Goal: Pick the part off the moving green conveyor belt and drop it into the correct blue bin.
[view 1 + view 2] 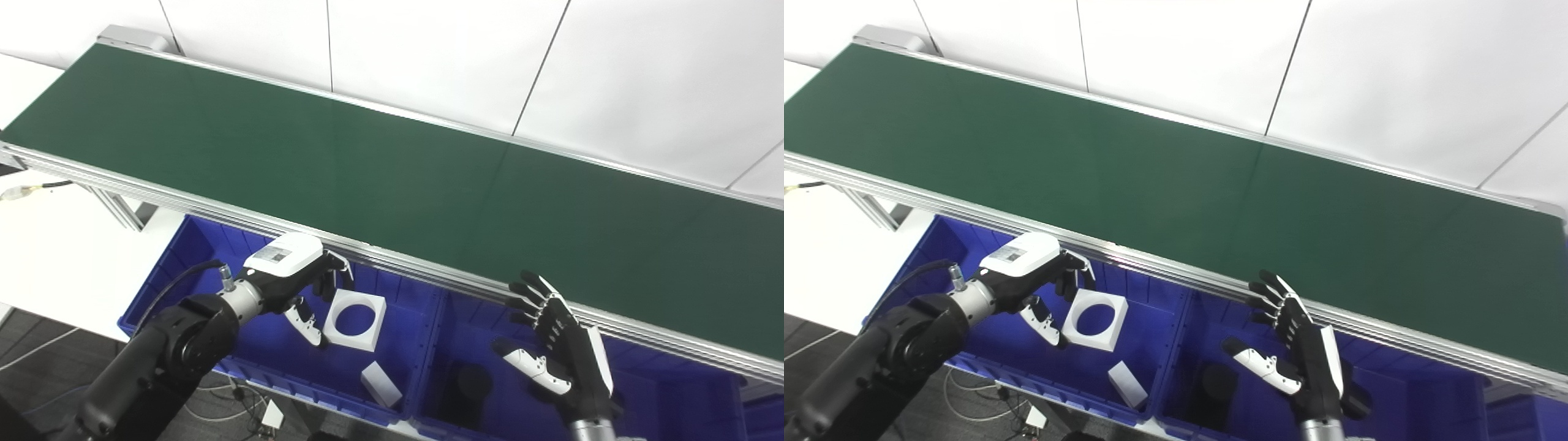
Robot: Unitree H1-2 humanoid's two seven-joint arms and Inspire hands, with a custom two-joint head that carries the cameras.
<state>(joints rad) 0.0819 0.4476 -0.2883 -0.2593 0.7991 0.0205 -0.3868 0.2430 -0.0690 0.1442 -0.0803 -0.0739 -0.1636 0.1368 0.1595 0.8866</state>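
The green conveyor belt [392,177] carries no part. A white square part with a round hole [367,334] hangs tilted over the left blue bin [184,257]. My left hand [294,275] holds it by its left edge, fingers on the top corner and thumb on the bottom corner. Over the right blue bin [674,392], just below the belt's near rail, my right hand [560,349] is open with spread fingers and holds nothing.
A small white block [381,384] lies on the left bin's floor near its front wall. A dark round part [468,383] sits in the right bin. The belt's aluminium rail [429,269] runs right above both bins. Cables lie on the floor below.
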